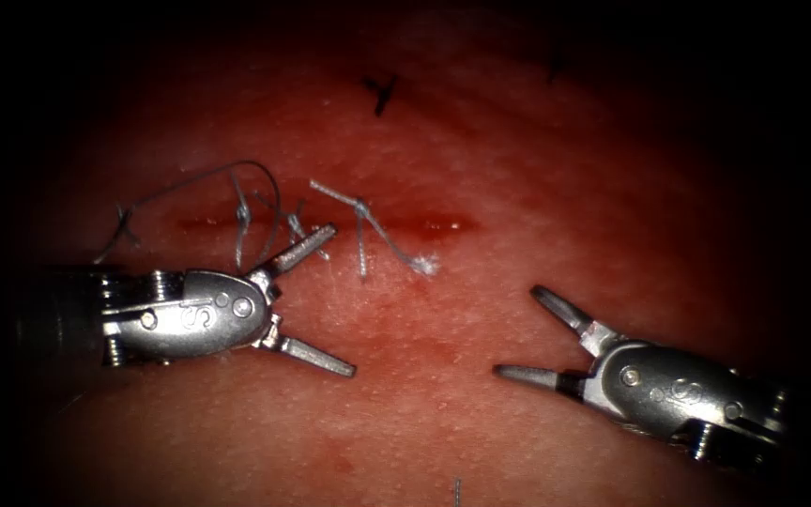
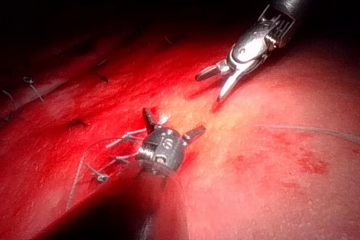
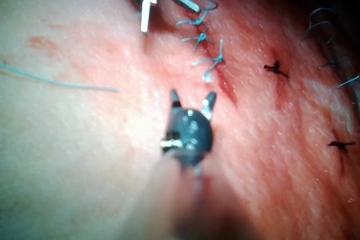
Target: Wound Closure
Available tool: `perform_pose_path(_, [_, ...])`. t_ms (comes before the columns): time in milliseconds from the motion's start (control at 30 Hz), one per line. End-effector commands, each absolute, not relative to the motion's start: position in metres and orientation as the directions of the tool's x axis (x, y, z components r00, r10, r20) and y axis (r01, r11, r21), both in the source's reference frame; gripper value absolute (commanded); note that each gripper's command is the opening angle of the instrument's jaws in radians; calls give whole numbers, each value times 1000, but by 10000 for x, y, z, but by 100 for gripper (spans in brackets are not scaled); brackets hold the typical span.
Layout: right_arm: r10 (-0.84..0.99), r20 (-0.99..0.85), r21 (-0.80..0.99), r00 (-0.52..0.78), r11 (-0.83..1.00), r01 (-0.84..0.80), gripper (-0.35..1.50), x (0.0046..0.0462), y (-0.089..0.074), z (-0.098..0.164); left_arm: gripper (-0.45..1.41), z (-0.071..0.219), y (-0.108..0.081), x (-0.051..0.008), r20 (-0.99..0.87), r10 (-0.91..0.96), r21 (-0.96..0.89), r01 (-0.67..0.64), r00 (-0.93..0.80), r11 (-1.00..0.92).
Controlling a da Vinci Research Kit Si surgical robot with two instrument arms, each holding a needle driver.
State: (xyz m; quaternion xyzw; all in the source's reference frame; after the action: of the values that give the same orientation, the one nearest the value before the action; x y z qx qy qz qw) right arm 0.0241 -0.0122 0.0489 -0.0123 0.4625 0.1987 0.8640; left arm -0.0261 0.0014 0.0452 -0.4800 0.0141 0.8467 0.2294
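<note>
Plainly, both tools stand with jaws spread wide and hold nothing: the left tool [image 1: 314,302] sits just below the cut [image 1: 330,225] in the tissue [image 1: 424,432], its upper jaw reaching up to the knotted thread [image 1: 360,218] that crosses the cut, while the right tool [image 1: 526,336] hovers apart from the cut, below its right end. Knotted stitches with loose thread tails lie along the cut, and I cannot make out the needle
</note>
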Motion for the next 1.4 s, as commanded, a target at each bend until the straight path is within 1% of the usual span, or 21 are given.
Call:
perform_pose_path(33, [325, -801, 149, 503, 922, -359, 112, 249, -117, 493, 78, 457, 20, -274, -817, 377, -189, -414, -437, -890])
perform_pose_path(167, [329, -790, 136, 518, 917, -376, 112, 246, -116, 494, 73, 463, 28, -298, -802, 347, -117, -442, -486, -889])
perform_pose_path(267, [332, -785, 132, 522, 914, -383, 112, 245, -116, 494, 63, 469, 33, -312, -787, 332, -70, -460, -520, -885])
perform_pose_path(367, [334, -784, 132, 523, 913, -385, 115, 247, -116, 494, 42, 475, 34, -322, -765, 325, -28, -476, -556, -879])
perform_pose_path(433, [334, -784, 131, 523, 913, -386, 115, 247, -117, 494, 17, 480, 33, -326, -745, 329, -12, -481, -580, -876])
perform_pose_path(467, [334, -784, 131, 524, 913, -387, 117, 248, -117, 494, 15, 481, 33, -327, -736, 333, -4, -488, -589, -873])
perform_pose_path(600, [330, -784, 126, 526, 914, -385, 118, 249, -117, 494, 22, 489, 37, -324, -700, 348, 9, -495, -624, -869])
perform_pose_path(800, [331, -783, 125, 527, 913, -388, 122, 251, -117, 494, 24, 494, 35, -319, -657, 351, 5, -469, -667, -883])
perform_pose_path(867, [331, -783, 125, 527, 913, -388, 123, 252, -117, 494, 34, 497, 35, -319, -642, 344, 13, -458, -686, -889])
perform_pose_path(1000, [327, -782, 118, 531, 914, -389, 125, 253, -117, 494, 47, 506, 31, -322, -613, 338, 18, -440, -714, -898])
perform_pose_path(1067, [327, -782, 118, 531, 914, -389, 125, 253, -117, 494, 47, 509, 27, -324, -603, 334, 10, -425, -724, -905])
perform_pose_path(1233, [328, -781, 117, 531, 913, -391, 125, 255, -117, 495, 22, 515, 26, -329, -596, 337, 9, -426, -729, -905])
perform_pose_path(1267, [328, -781, 117, 532, 913, -391, 125, 256, -117, 495, 7, 516, 27, -329, -596, 338, 10, -427, -729, -904])
perform_pose_path(1300, [328, -781, 116, 532, 912, -392, 125, 257, -117, 495, -30, 518, 30, -329, -595, 333, 14, -424, -731, -906])
perform_pose_path(1333, [329, -780, 117, 532, 912, -393, 123, 257, -116, 495, -45, 519, 34, -326, -595, 307, 29, -402, -743, -915])
perform_pose_path(1400, [324, -780, 111, 535, 914, -391, 123, 257, -115, 496, -45, 517, 37, -321, -603, 287, 45, -391, -744, -919])
